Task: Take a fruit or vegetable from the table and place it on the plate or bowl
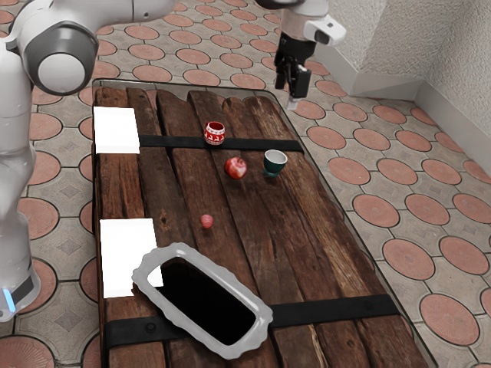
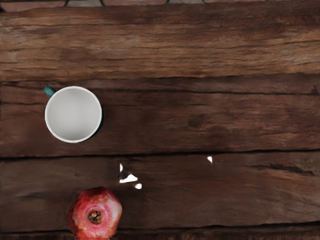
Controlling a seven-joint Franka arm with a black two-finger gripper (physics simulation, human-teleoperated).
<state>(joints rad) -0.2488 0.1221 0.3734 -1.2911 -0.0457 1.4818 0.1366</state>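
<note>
target: pomegranate (image 1: pixel 235 167) beside the cup (image 1: pixel 275 162)
centre the end effector (image 1: pixel 294 90) over it before descending; cannot tell if it is apart or together

The pomegranate (image 1: pixel 235 167) lies just beside the cup (image 1: pixel 275 162) — apart, mid-worktop (image 1: pixel 322 253). The plate (image 1: pixel 180 249) sits well away, at the worktop's near end.
</note>
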